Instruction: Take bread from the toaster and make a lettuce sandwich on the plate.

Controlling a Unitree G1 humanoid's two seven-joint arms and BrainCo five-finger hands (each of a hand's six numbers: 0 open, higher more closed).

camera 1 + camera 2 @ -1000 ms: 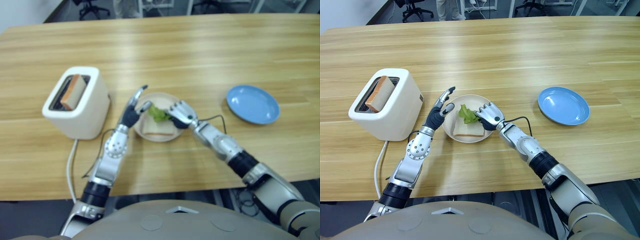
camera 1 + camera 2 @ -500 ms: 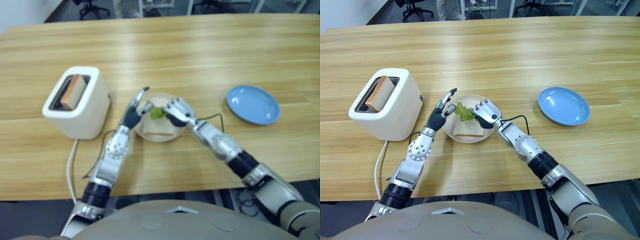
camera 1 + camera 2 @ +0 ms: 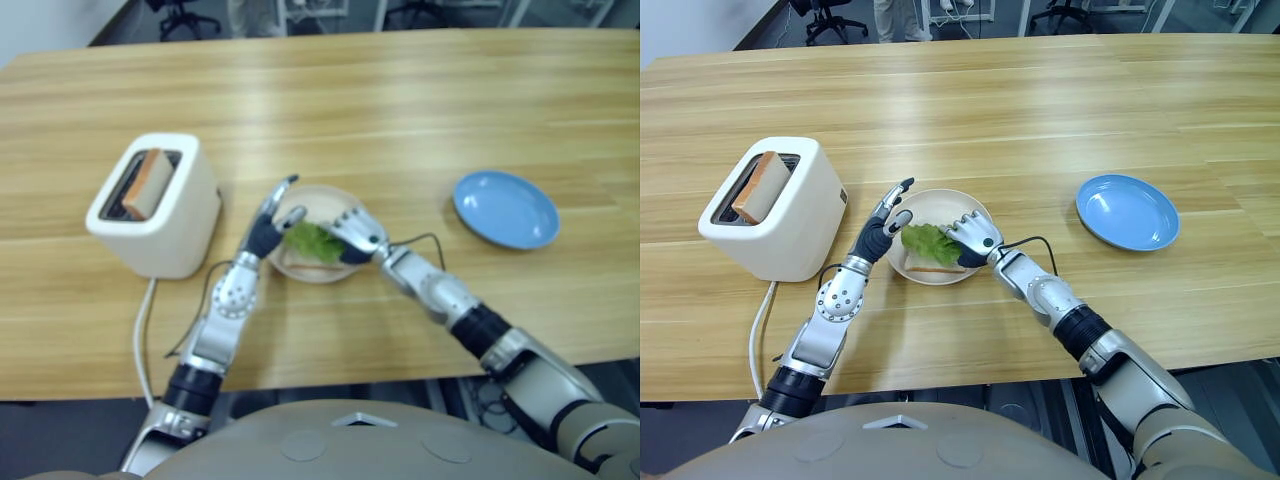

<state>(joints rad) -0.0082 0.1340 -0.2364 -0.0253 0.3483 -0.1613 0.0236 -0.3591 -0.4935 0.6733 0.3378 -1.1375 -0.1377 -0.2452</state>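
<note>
1. wooden table (image 3: 1040,100), pale planks running left to right.
2. blue plate (image 3: 1127,211), flat on the table's right side.
3. white cord (image 3: 762,320), crosses the table's left part to the near edge.
4. office chair (image 3: 825,15), on the floor beyond the far edge, left.

A ruffled green lettuce leaf (image 3: 928,243) lies spread over a pale slice of bread (image 3: 932,267) on the round cream plate (image 3: 940,197). The leaf's right edge is in the fingers of the right hand (image 3: 977,240), and its left edge is just beside the left hand (image 3: 884,224). The white toaster (image 3: 775,215) stands upright near the left hand, on its left, with a second slice (image 3: 758,188), brown-crusted, poking up from its slot.
</note>
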